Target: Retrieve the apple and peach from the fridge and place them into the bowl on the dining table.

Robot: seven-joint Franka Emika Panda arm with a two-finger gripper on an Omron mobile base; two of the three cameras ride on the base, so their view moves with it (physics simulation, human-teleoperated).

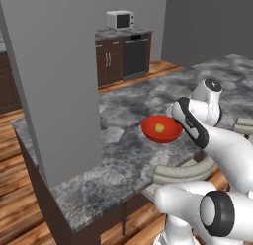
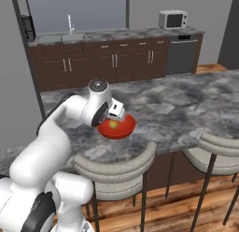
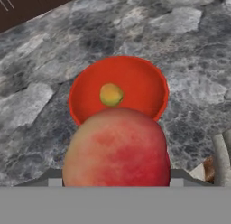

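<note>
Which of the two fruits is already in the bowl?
The small yellow-green fruit, lying in the red bowl. The big red-and-yellow fruit is held above the rim.

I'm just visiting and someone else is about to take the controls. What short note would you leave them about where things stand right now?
Claw: shut on a large red-and-yellow fruit, held just above the bowl's near rim.
Bowl: red, on the dining table near its edge by the stools.
Done: one small yellow-green fruit already lies in the bowl.
Left: move the held fruit a little forward over the bowl, open the claw, then pull the arm back.
</note>
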